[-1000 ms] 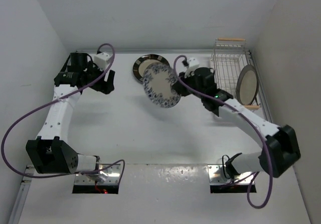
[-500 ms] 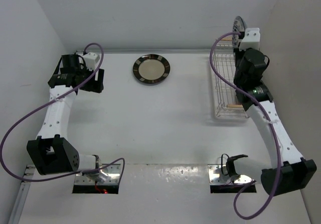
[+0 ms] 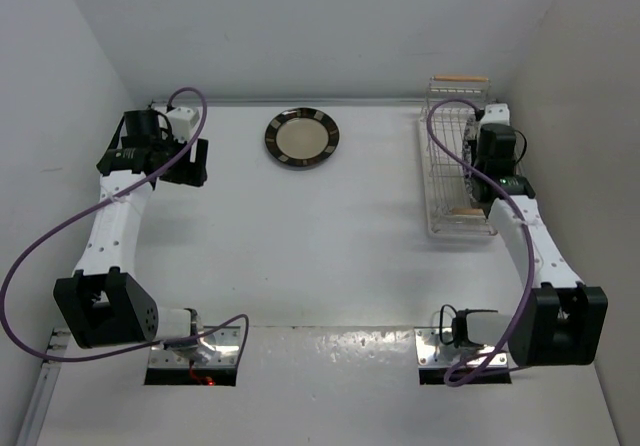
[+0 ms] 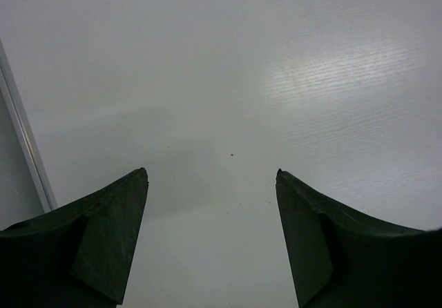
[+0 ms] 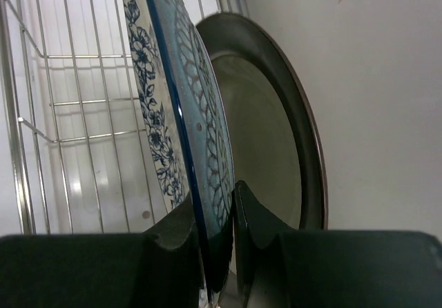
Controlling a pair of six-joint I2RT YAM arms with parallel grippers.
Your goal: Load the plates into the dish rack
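Top external view: dish rack (image 3: 445, 161) stands at the far right of the tabletop (image 3: 300, 256), with the right arm bent over it.
Right fingers (image 5: 173, 235): nearly closed, pinching the rim of the blue floral plate (image 5: 197, 121).
Blue floral plate: on edge inside the dish rack, wire bars to its left; I cannot tell whether its rim rests on the wires.
Pale-centred plate (image 5: 269, 135): on edge just behind the blue floral plate, on the side towards the wall; it seems to lean there, though its foot is hidden.
Dark-rimmed plate (image 3: 302, 138): flat on the tabletop at the far middle, well apart from the dish rack.
Left fingers (image 4: 103, 232): spread wide, nothing between them, bare tabletop beneath, at the far left.
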